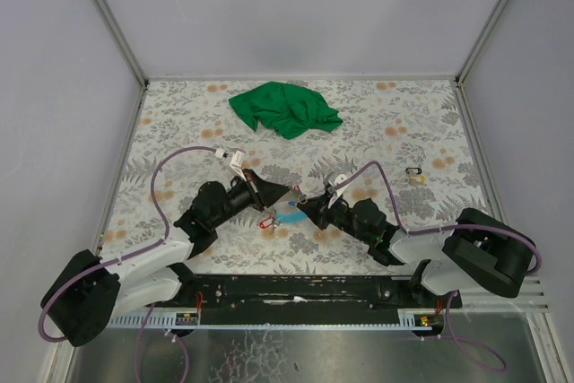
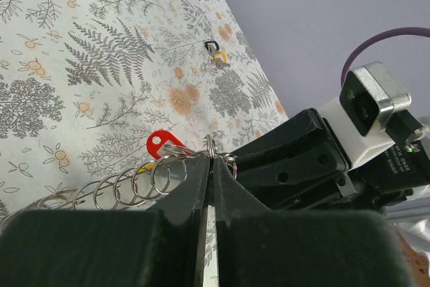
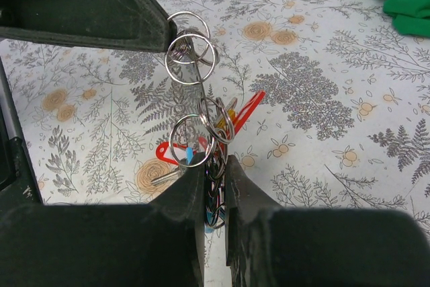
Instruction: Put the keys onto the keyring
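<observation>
Centrally on the table, both grippers meet tip to tip. Left gripper is fully closed, pinching one ring of the keyring – the linked loops trail off to its left. Right gripper is clamped on a bunch of the same rings, jaws only a sliver apart. Red-tagged key and light blue-tagged key sit just near-side of the fingertips – whether either is threaded cannot be told. Green cloth lies far-centre, well apart.
</observation>
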Controlling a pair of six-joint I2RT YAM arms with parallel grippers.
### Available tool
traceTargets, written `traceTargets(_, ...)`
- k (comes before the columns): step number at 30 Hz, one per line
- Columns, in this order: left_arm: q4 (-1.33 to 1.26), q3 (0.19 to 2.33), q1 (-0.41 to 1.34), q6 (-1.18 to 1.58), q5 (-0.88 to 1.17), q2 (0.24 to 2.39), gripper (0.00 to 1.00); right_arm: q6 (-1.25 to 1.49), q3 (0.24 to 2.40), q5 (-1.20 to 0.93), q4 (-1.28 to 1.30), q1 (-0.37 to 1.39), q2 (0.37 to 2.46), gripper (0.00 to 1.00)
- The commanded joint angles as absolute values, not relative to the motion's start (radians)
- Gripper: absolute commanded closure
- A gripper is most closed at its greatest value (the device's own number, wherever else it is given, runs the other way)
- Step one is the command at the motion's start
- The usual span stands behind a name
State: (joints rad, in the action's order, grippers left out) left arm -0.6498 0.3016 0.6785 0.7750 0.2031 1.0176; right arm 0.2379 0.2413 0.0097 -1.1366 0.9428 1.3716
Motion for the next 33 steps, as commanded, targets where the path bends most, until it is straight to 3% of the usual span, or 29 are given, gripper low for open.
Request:
traceTargets(1,-0.680,0.328,0.674,0.689,0.227,1.033,1.00,0.213,0.253,-0.013,-1.223,0.946,1.362,0.99)
traceTargets(7,-0.862,0.269,0.675,0.586,0.232,1.047,1.00,0.185,0.251,-0.033,-1.167,0.947,1.319,0.91)
traceTargets(13,-1.029,0.230,0.675,0.439,0.279,1.097,1.00,0.145,0.281,-0.086,-0.969,0.946,1.219,0.67)
traceTargets(18,-1.158,0.197,0.675,0.334,0.312,1.135,1.00,0.071,0.326,-0.102,-0.696,0.945,1.061,0.54)
traceTargets(24,-1.252,0.181,0.673,0.262,0.369,1.168,1.00,0.002,0.459,-0.244,-0.325,0.847,0.928,0.51)
traceTargets(33,-1.236,0.197,0.673,0.174,0.468,1.157,1.00,-0.151,0.611,-0.531,-0.202,0.700,0.990,0.54)
